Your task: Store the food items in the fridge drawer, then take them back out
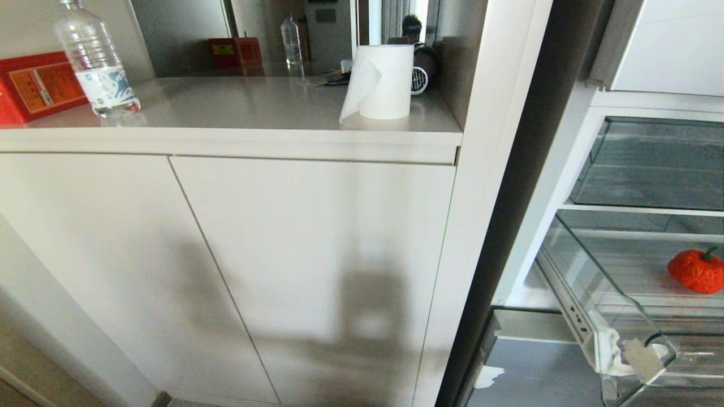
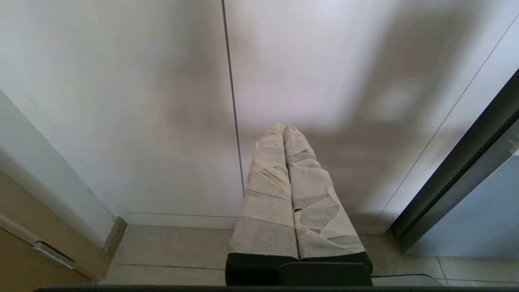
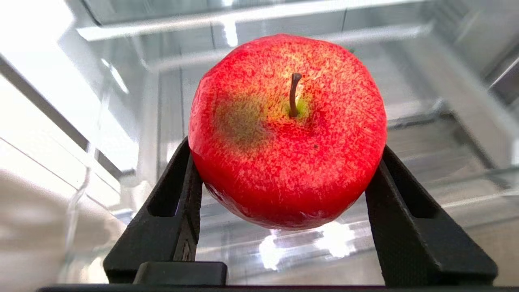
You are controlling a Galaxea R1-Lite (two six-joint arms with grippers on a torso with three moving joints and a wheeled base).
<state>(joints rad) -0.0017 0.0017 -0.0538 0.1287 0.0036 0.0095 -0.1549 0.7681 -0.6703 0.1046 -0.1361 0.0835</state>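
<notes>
A water bottle (image 1: 96, 59) stood near the left end of the desk (image 1: 237, 107), just beside a red box (image 1: 35, 85) at the desk's far left edge. Toward the right end a roll of paper towel (image 1: 383, 82) stood upright, a loose sheet hanging down its left side. Below the desk ran white cupboard doors (image 1: 294, 265).

The left end effector (image 2: 284, 129) hung low in front of those doors, above the floor (image 2: 174, 251), its tape-wrapped fingers (image 2: 267, 190) pressed together with nothing between them.

To the right the fridge stood open. The clear drawer (image 1: 599, 299) was pulled out, with scraps of white tape (image 1: 613, 353) on its front corner. A red, tomato-like fruit with a green stem (image 1: 697, 271) lay on the drawer's floor toward its right side, as far as the head view showed.

The right end effector (image 3: 284, 194) showed only in its own wrist view. Its black fingers (image 3: 178, 211) were clamped on either side of a red apple (image 3: 288, 129), the stem facing the camera. The apple was held above the clear plastic of the fridge's inside (image 3: 425, 129); whether it was over the drawer itself could not be told.
</notes>
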